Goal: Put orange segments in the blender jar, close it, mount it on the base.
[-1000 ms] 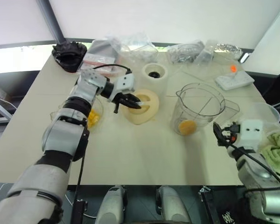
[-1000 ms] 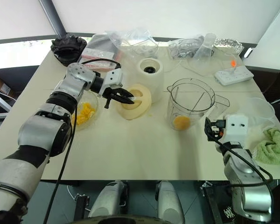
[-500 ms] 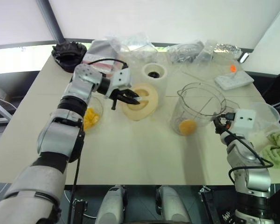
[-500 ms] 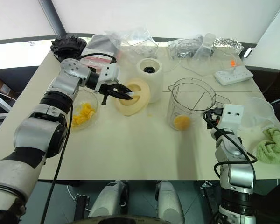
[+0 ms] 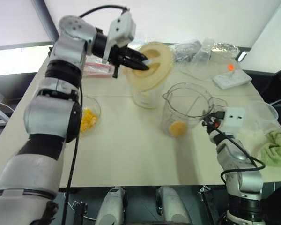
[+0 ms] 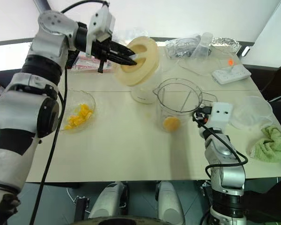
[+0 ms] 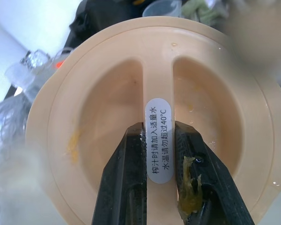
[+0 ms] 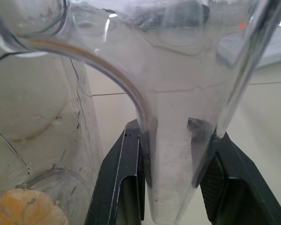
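Left gripper [image 7: 160, 154] has lifted the lid [image 5: 152, 65] off the table, clamped on its rib, now above the base [image 5: 145, 97]; right gripper [image 8: 171, 154] has closed on the jar [image 5: 185, 112] handle; jar holds segments [image 5: 177, 128], bowl [image 6: 77, 115] near left arm holds more

Left arm raised high, its gripper [image 5: 139, 62] with jaws clamped and pointing right; right arm low, its gripper [image 8: 171, 161] level, jaws closed forward.

Clear glossy plastic blender jar [image 6: 178, 105]
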Tool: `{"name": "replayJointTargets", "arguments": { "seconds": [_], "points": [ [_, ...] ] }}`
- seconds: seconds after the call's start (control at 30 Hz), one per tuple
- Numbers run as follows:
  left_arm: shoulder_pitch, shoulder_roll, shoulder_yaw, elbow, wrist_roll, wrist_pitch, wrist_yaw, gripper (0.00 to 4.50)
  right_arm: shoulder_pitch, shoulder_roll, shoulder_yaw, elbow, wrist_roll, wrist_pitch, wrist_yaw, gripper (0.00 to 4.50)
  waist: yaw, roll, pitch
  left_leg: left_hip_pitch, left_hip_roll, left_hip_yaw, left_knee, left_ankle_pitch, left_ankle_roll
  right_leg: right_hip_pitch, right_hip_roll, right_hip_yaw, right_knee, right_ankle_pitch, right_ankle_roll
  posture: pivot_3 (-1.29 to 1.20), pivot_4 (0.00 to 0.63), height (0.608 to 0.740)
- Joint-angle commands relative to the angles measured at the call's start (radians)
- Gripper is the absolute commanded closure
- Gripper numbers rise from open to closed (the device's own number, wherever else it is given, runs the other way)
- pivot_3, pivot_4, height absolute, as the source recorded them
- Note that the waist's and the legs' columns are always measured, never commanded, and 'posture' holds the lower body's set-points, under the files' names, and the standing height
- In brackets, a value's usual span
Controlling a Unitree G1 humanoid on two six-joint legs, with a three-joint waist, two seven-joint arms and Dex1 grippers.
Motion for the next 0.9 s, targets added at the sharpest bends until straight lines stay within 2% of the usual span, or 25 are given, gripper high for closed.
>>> {"name": "replayJointTargets", "arguments": {
  "seconds": [0.03,0.23,0.43,0.6,0.77,0.9],
  "points": [
    [-0.067,-0.018,0.02,0.043,-0.015,0.009,-0.017,4.25,-0.018,0.005,0.024,-0.105,0.008,-0.001,0.003,3.58,-0.004,0.0,0.0,0.0,0.0,0.0,0.0,0.0,0.0,0.0,0.0,0.0,0.0,0.0,0.0,0.0,0.15,0.74],
    [-0.1,-0.071,-0.024,0.061,-0.031,-0.002,-0.033,4.25,-0.006,0.026,0.102,-0.121,-0.016,0.014,0.004,3.58,-0.005,0.0,0.0,0.0,0.0,0.0,0.0,0.0,0.0,0.0,0.0,0.0,0.0,0.0,0.0,0.0,0.15,0.74],
    [-0.11,-0.123,-0.139,0.029,-0.12,0.02,-0.033,4.25,0.022,0.058,0.178,-0.082,-0.071,-0.014,0.0,3.58,-0.008,0.0,0.0,-0.001,0.0,0.0,0.0,0.0,0.0,-0.001,0.0,0.001,0.0,0.0,0.001,0.0,0.15,0.74],
    [-0.085,-0.128,-0.311,-0.046,-0.241,0.061,-0.033,4.25,0.035,0.063,0.175,-0.057,-0.09,-0.036,0.004,3.58,-0.008,0.0,0.0,0.0,0.0,0.0,0.0,0.0,0.0,-0.001,0.0,0.002,0.001,0.0,0.0,0.0,0.15,0.74],
    [-0.043,-0.097,-0.505,-0.149,-0.382,0.11,-0.033,4.25,0.049,0.067,0.171,-0.054,-0.097,-0.047,0.004,3.58,-0.008,0.0,0.0,0.0,0.0,0.0,0.0,0.0,0.0,-0.001,0.0,0.003,0.0,0.0,0.0,0.0,0.15,0.74],
    [-0.017,-0.073,-0.613,-0.205,-0.467,0.128,-0.033,4.25,0.071,0.074,0.17,-0.065,-0.102,-0.053,-0.002,3.58,-0.007,0.0,0.0,0.0,0.0,0.0,0.0,0.0,0.0,-0.001,0.0,0.003,0.001,0.0,0.0,0.0,0.15,0.74]
  ]
}}
